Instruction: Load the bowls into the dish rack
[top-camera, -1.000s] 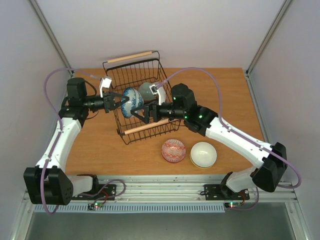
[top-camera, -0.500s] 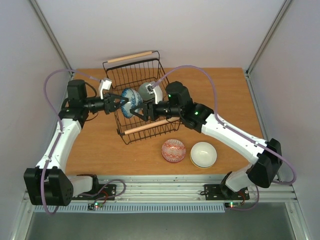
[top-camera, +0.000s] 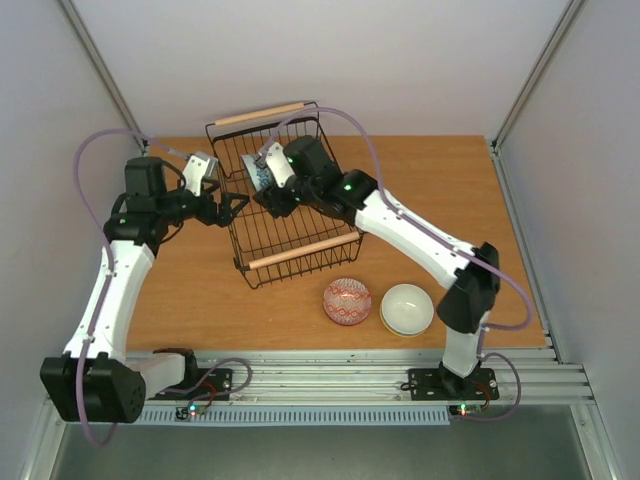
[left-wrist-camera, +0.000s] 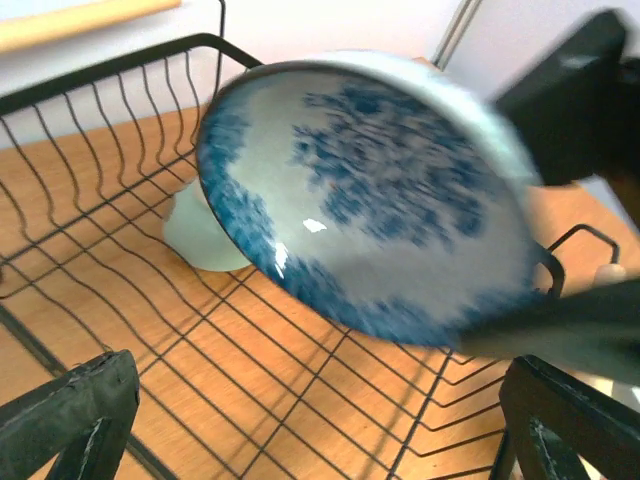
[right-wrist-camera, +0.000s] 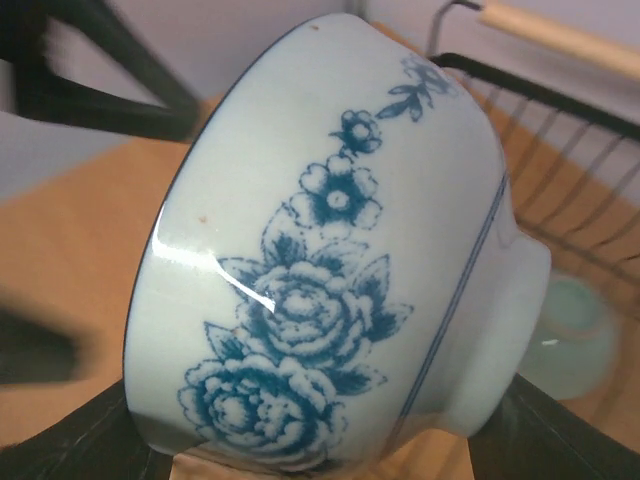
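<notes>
The blue-and-white bowl (right-wrist-camera: 330, 270) is held on its side over the back left of the dish rack (top-camera: 262, 258), with my right gripper (top-camera: 270, 188) shut on it. In the left wrist view the same bowl (left-wrist-camera: 370, 190) shows its blue inside, above the rack's wire floor (left-wrist-camera: 300, 380). My left gripper (top-camera: 233, 206) stands open at the rack's left side with nothing between its fingers (left-wrist-camera: 75, 410). A mint green bowl (left-wrist-camera: 200, 235) lies inside the rack behind the held one. On the table in front sit a red-patterned bowl (top-camera: 347, 301) and a cream bowl (top-camera: 407, 309).
The rack has light wooden handles at the back (top-camera: 260, 114) and front (top-camera: 303, 252). My right arm (top-camera: 410, 235) reaches diagonally over the rack's right half. White walls close in the table at the back and on both sides.
The left gripper opened, let go of the blue-and-white bowl and drew back to the left. The right gripper closed on the bowl and carried it toward the rack's back left.
</notes>
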